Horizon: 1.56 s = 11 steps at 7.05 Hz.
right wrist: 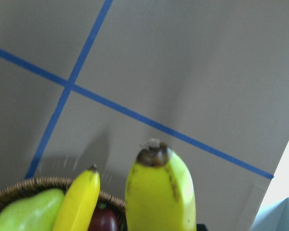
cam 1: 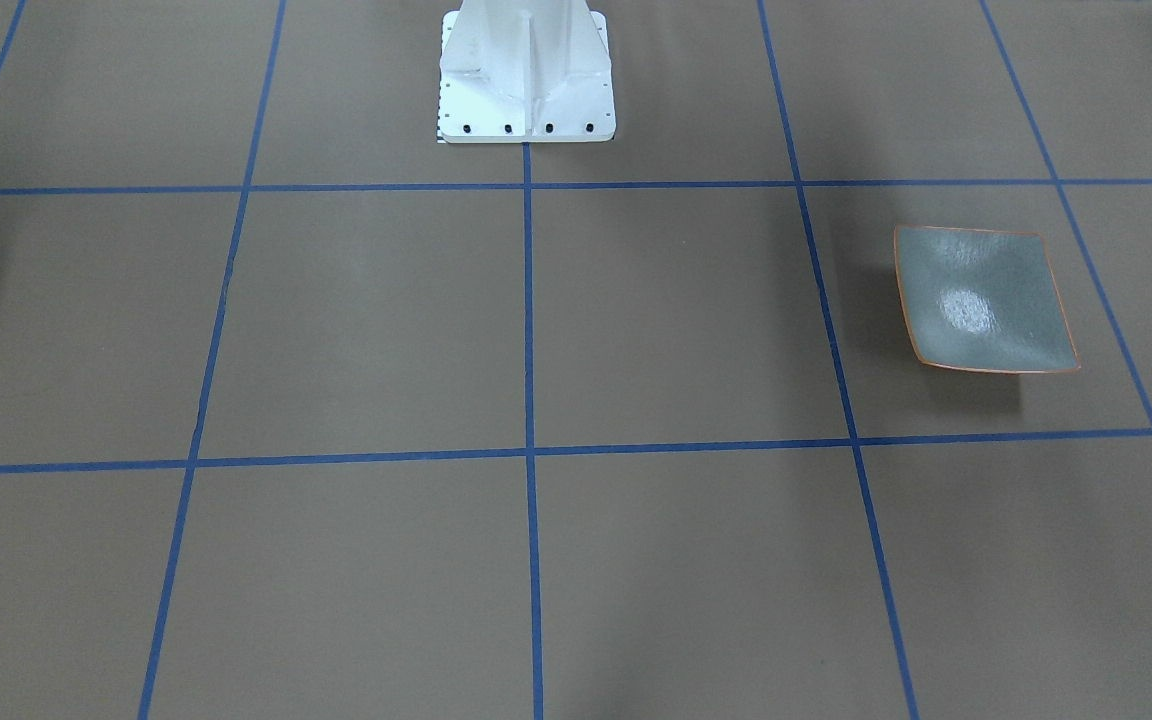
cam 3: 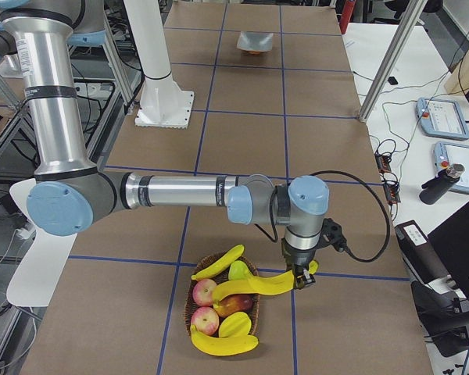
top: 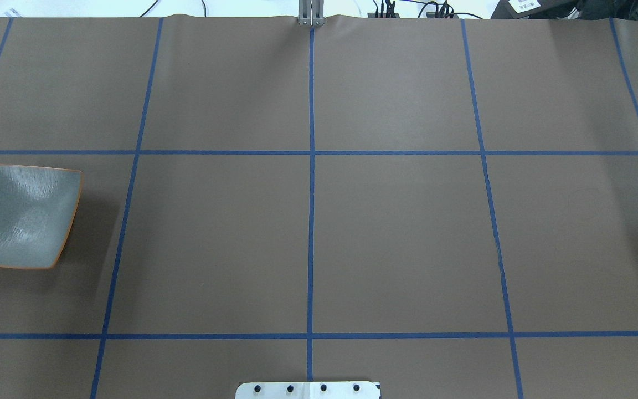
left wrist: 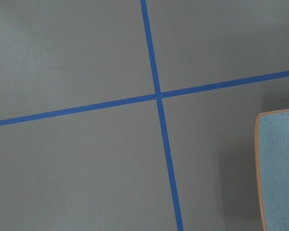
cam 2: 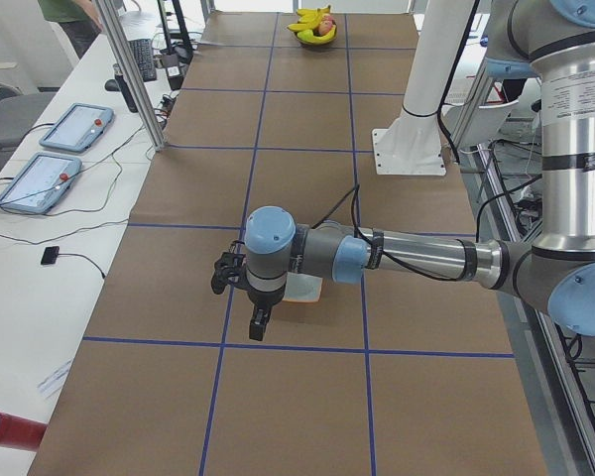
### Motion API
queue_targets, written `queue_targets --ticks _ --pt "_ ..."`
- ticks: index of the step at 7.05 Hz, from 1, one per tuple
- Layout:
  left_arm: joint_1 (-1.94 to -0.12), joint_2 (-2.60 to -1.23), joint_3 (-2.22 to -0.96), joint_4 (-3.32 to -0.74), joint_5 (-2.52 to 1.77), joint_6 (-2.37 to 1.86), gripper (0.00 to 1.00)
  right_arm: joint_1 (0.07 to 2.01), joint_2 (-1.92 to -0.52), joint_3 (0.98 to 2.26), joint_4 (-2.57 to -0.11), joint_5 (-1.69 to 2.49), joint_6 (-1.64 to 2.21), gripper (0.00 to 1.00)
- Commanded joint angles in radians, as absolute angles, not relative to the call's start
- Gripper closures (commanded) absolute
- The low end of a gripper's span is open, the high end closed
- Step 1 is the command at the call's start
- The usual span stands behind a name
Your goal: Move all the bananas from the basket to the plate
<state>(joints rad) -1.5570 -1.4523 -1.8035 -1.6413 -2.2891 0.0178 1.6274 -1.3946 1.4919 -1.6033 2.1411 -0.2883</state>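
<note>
A glossy yellow banana with a dark tip point(right wrist: 159, 192) fills the lower centre of the right wrist view, raised above the rim of the round wicker basket point(right wrist: 29, 185). In the exterior right view it is seen crosswise beneath the right gripper point(cam 3: 301, 275), at lower centre. It is gripped near one end, but how far the fingers are open cannot be told. Other bananas point(cam 3: 219, 263) lie in the basket among red apples point(cam 3: 205, 293).

The small square grey-green plate with an orange rim point(cam 3: 255, 41) lies bare at top centre, well apart. The banana should be raised clear of the basket rim before the carry, and kept level so that it is not swung loose. The left gripper point(cam 2: 258, 322) hangs near the plate, and its opening cannot be told.
</note>
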Motion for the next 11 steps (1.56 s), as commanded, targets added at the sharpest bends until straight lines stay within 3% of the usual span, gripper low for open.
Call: queue_targets --ticks 1,3,8,11 --pt "-1.557 -1.483 -1.806 -1.640 -2.292 -0.018 0.00 1.535 -1.283 1.494 -1.612 2.326 0.046 1.00" --pt "-1.557 -1.525 -1.799 -1.641 -2.354 -0.031 0.00 1.354 -1.205 1.560 -1.600 2.404 0.393 1.00" --pt "-1.359 -1.782 -1.809 -1.779 -2.488 -0.726 0.00 1.048 -1.045 1.767 -1.585 2.402 1.044 1.00" --pt "-1.205 -1.929 -1.804 -1.906 -2.545 -1.110 0.00 0.899 -1.040 1.789 -1.303 2.334 1.415 1.00"
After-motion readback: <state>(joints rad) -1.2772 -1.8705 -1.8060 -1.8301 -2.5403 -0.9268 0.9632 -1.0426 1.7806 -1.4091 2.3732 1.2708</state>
